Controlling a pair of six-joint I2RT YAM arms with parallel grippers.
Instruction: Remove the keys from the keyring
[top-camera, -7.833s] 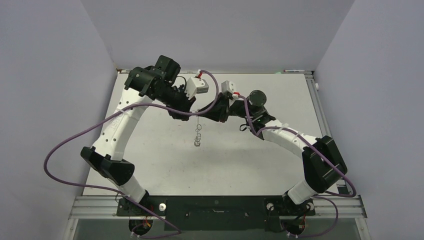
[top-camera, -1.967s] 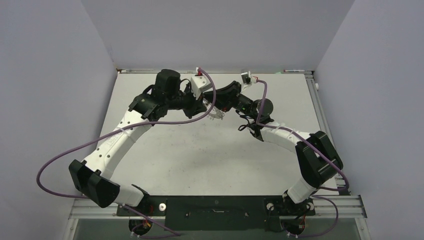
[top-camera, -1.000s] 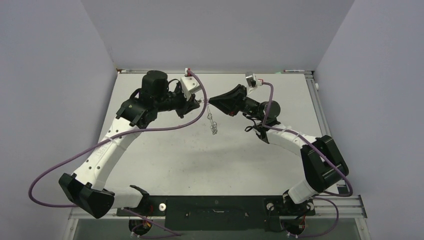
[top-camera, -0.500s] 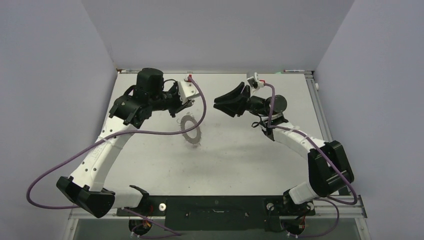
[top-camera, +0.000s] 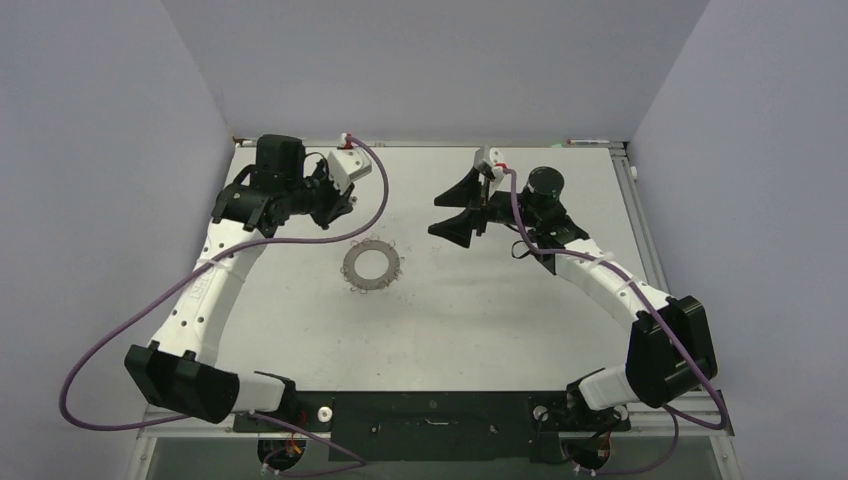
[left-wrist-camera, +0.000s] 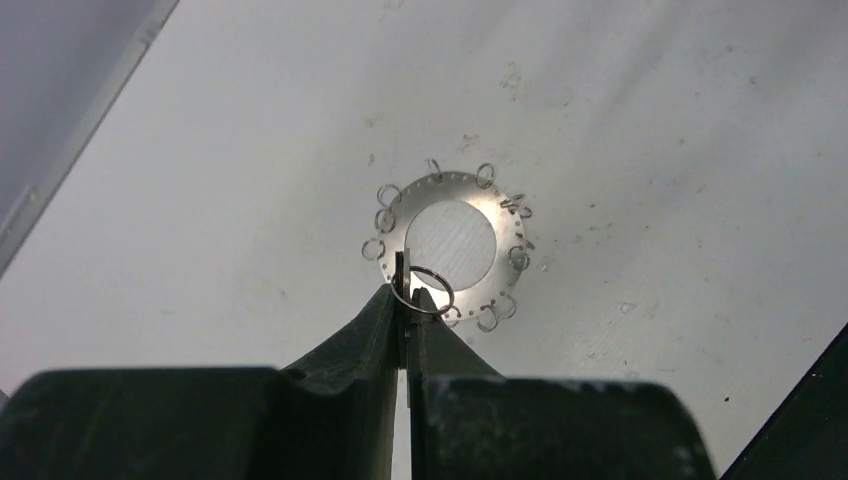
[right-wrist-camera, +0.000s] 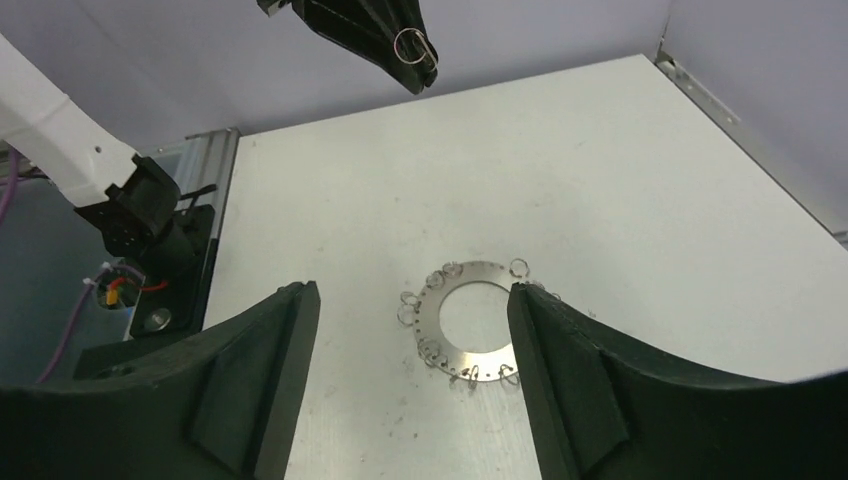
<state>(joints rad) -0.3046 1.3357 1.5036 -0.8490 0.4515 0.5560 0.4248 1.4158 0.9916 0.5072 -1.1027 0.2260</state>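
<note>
Left end effector (left-wrist-camera: 405, 290) is pressed together on a thin silvery wire loop (left-wrist-camera: 432, 290), raised off to the left of the keyring (left-wrist-camera: 505, 235), which lies flat on the tabletop (top-camera: 500, 300). Right end effector (right-wrist-camera: 410, 295) hangs spread wide to the keyring's right. That pinch looks slight. I'd worry the loop slips out and drops among the loops on the keyring's rim, where it would be hard to pick out.

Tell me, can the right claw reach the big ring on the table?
Probably yes. The right gripper is open and faces the keyring, which lies flat on the table with nothing between them. Pinching it flat may be tricky.
</note>
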